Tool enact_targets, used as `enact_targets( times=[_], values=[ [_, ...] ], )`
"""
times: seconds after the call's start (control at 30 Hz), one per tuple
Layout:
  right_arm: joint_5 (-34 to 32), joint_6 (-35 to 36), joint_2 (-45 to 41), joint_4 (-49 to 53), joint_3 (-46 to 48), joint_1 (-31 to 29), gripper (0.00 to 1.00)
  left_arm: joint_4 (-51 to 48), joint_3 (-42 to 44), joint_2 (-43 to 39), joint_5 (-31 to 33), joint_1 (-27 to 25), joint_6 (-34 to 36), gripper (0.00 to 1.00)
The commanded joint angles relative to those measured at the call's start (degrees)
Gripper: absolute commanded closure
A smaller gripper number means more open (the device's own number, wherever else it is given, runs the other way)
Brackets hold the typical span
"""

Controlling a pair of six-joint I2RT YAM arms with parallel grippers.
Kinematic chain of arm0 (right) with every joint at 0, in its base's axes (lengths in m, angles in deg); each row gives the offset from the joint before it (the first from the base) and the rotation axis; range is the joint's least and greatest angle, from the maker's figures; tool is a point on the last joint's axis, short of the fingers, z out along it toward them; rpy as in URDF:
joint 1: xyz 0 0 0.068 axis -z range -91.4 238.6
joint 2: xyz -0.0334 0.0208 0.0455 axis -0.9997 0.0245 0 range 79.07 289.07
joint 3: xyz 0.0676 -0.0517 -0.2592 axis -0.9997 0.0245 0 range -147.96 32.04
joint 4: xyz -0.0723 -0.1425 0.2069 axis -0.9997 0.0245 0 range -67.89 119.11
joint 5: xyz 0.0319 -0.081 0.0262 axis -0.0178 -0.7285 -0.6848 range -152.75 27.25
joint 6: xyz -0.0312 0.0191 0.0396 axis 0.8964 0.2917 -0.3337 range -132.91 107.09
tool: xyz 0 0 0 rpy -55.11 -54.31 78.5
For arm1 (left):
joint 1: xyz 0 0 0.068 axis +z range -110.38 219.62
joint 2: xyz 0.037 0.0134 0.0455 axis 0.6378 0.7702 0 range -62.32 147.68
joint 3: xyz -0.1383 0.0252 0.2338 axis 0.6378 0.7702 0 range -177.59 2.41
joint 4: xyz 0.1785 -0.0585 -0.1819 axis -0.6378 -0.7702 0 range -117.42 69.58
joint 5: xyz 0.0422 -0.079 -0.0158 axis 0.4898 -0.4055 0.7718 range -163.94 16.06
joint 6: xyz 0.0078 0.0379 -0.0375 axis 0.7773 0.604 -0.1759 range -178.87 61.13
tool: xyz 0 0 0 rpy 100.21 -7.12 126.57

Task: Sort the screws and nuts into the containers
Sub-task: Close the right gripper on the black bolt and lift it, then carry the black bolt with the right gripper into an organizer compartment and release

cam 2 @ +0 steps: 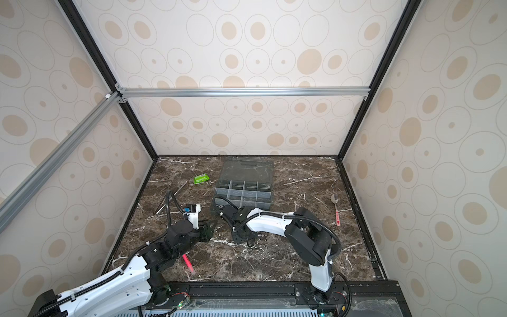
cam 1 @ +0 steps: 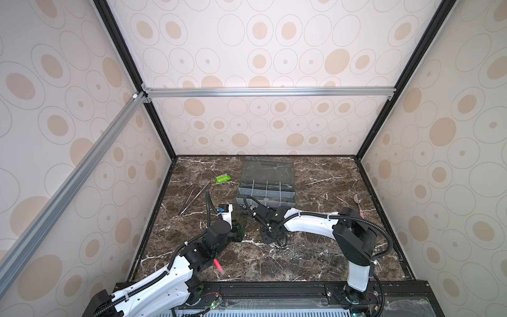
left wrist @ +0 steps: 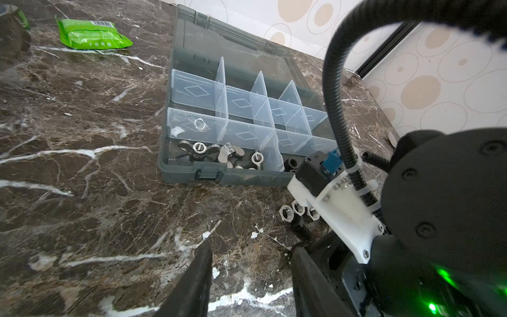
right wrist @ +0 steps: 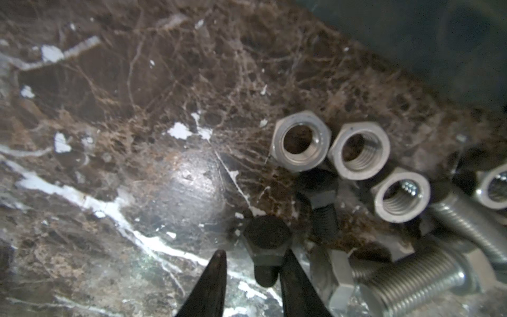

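Note:
In the right wrist view a black screw [right wrist: 267, 241] lies on the marble between the fingers of my right gripper [right wrist: 253, 253]. One finger touches it and the other stands a little apart, so the jaws are open. Three silver hex nuts [right wrist: 359, 151] lie just beyond, beside another black screw [right wrist: 321, 200] and big silver screws [right wrist: 411, 277]. My left gripper [left wrist: 251, 249] hovers open and empty over bare marble, near the same nuts [left wrist: 298, 207]. The containers are compartments of the grey organiser box [left wrist: 181, 175]. A front one holds silver wing nuts [left wrist: 199, 149].
A green packet [cam 1: 222, 179] and long tweezers [cam 1: 192, 199] lie left of the organiser [cam 1: 239, 189]. A pink pen [cam 1: 218, 265] lies under the left arm. A spoon [cam 1: 356, 200] rests far right. Walls enclose the table on three sides.

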Motion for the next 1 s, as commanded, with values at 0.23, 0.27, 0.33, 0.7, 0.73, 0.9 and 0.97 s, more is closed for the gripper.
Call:
enact_targets(
  times=[0.23,0.27,0.33,0.7,0.73,0.9,0.97],
  values=[
    [-1.4,-0.2,1.4,1.7,-0.8,-0.7,0.74,0.7,0.0,-0.3,0.8,0.4,-0.9,0.52],
    [-1.7,-0.1,1.5,1.9,-0.8,-0.8,0.75,0.6,0.1,-0.4,0.8,0.3,-0.9,0.52],
    [-2.1,0.0,1.9,2.3,-1.1,-1.0,0.76,0.6,0.2,-0.7,0.9,0.4,-1.0,0.52],
    [-3.0,-0.2,3.5,2.8,-1.8,-1.6,0.82,0.3,0.2,-1.2,1.0,0.4,-0.9,0.52],
    [-3.0,-0.1,3.4,2.8,-1.9,-1.6,0.83,0.3,0.2,-1.2,1.0,0.3,-0.9,0.52],
    [-3.4,0.4,2.4,3.3,-2.5,-1.6,0.85,0.2,0.3,-1.4,1.1,0.3,-1.1,0.52],
    [-3.3,1.0,1.4,2.8,-2.8,-1.6,0.85,0.2,0.3,-1.5,1.2,0.4,-1.1,0.52]
  ],
)
